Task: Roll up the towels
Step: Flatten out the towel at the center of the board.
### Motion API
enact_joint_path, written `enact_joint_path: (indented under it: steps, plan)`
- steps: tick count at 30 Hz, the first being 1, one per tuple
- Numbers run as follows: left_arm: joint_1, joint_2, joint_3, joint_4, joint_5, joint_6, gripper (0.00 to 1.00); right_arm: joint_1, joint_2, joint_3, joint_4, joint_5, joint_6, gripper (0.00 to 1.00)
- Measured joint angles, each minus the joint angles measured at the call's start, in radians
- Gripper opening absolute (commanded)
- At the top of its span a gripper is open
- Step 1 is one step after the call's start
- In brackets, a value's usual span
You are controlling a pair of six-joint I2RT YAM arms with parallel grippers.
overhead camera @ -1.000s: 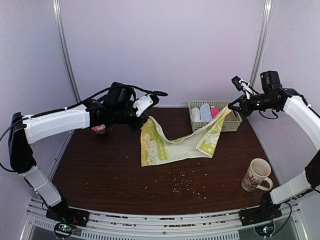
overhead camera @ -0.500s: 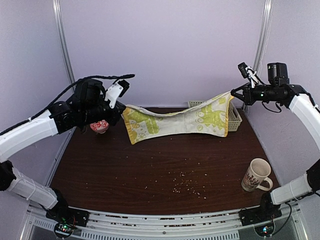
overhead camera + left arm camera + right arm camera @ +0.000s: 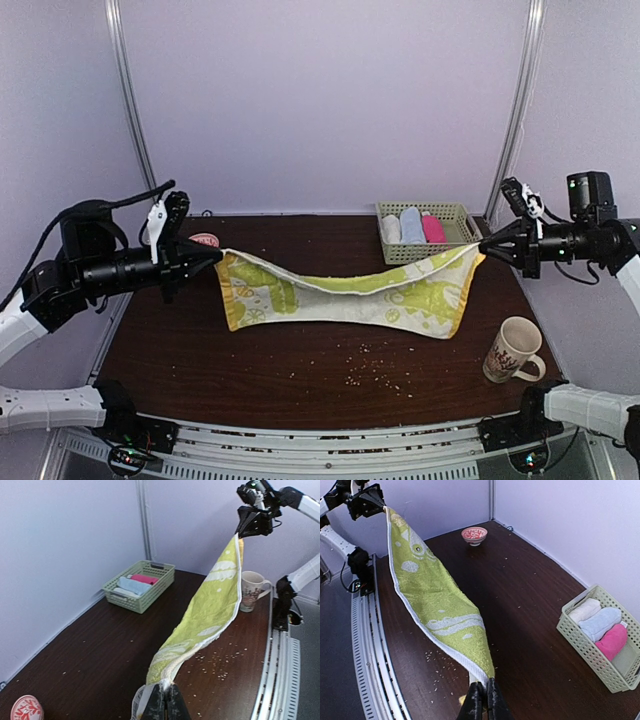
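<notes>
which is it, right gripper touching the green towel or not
Touching. The right wrist view shows the right gripper pinched shut on a corner of the green towel.

At the bottom edge the left claw is pinched tight on one end of the yellow-green towel. The towel rises in a sagging band, clear of the counter, to the right claw, which clamps its far end (top right). A green basket near the back wall holds a pink towel and a light-blue cloth. A mug stands beyond the towel, crumbs lie under it, and a red-patterned bowl sits at lower left.
</notes>
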Motion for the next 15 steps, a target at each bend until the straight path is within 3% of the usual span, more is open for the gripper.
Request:
enact_joint_path:
  steps: [4,8,12,15]
  plan:
    - [-0.001,-0.008,-0.030,-0.001,0.097,-0.029,0.00,0.000,0.002,-0.039,-0.085,-0.064,-0.071,0.00]
    - [-0.001,0.090,-0.031,0.000,0.029,-0.060,0.00,0.000,0.071,-0.092,-0.028,-0.053,-0.023,0.00]
    - [0.037,0.349,-0.008,0.014,-0.113,-0.119,0.00,0.000,0.214,-0.131,0.125,0.046,0.094,0.00]
    - [0.116,0.600,0.037,0.030,-0.184,-0.176,0.00,0.000,0.411,-0.109,0.231,0.132,0.150,0.00]
